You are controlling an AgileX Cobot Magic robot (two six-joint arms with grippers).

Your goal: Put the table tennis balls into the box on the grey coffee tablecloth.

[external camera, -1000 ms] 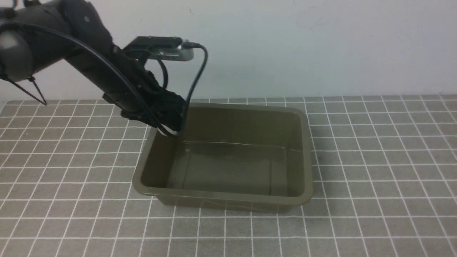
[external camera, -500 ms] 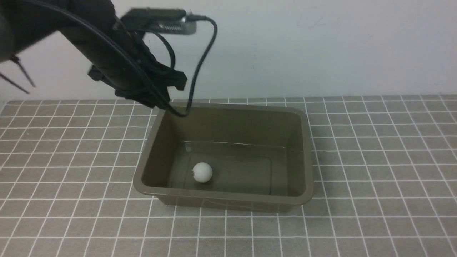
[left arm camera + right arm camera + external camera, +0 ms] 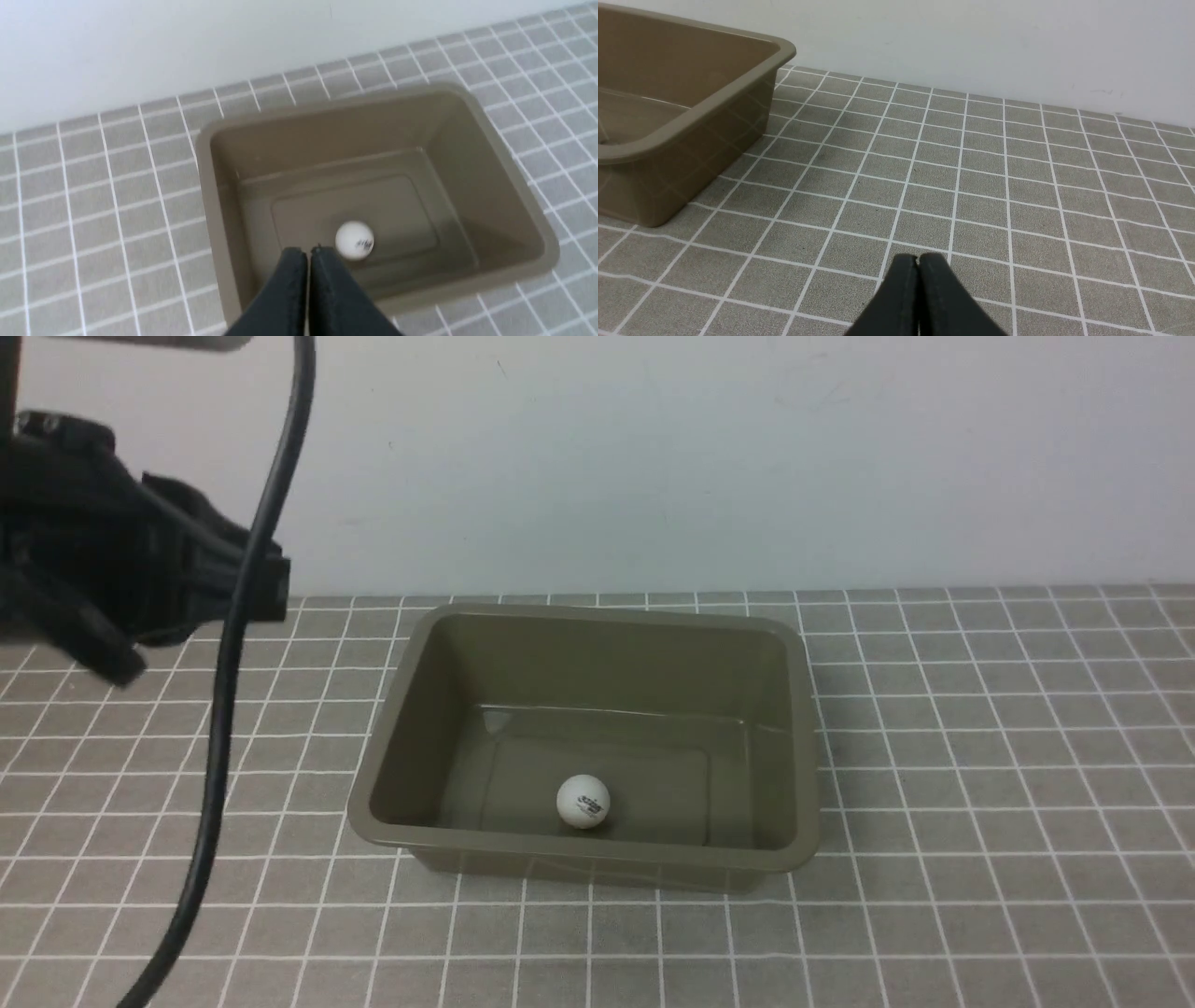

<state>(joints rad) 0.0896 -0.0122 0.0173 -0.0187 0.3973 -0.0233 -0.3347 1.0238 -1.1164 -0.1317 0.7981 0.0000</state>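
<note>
The white table tennis ball (image 3: pixel 583 801) with its dark logo lies on the floor of the olive-brown box (image 3: pixel 803 747), near the front wall. The box stands on the grey coffee tablecloth (image 3: pixel 980 784). In the left wrist view the ball (image 3: pixel 354 240) and the box (image 3: pixel 518 186) show beyond my left gripper (image 3: pixel 308 252), which is shut and empty, raised above and clear of the box. In the front view only the left arm's dark body (image 3: pixel 121 579) shows at the far left. My right gripper (image 3: pixel 917 258) is shut and empty over bare cloth, beside the box (image 3: pixel 691 116).
A white wall runs along the far edge of the cloth (image 3: pixel 653 457). A black cable (image 3: pixel 219 709) hangs from the left arm down across the left side of the front view.
The left arm has lifted and drawn back to the left, away from the box. The ball, unseen one second ago, dropped into the box and rolled right along its floor.
</note>
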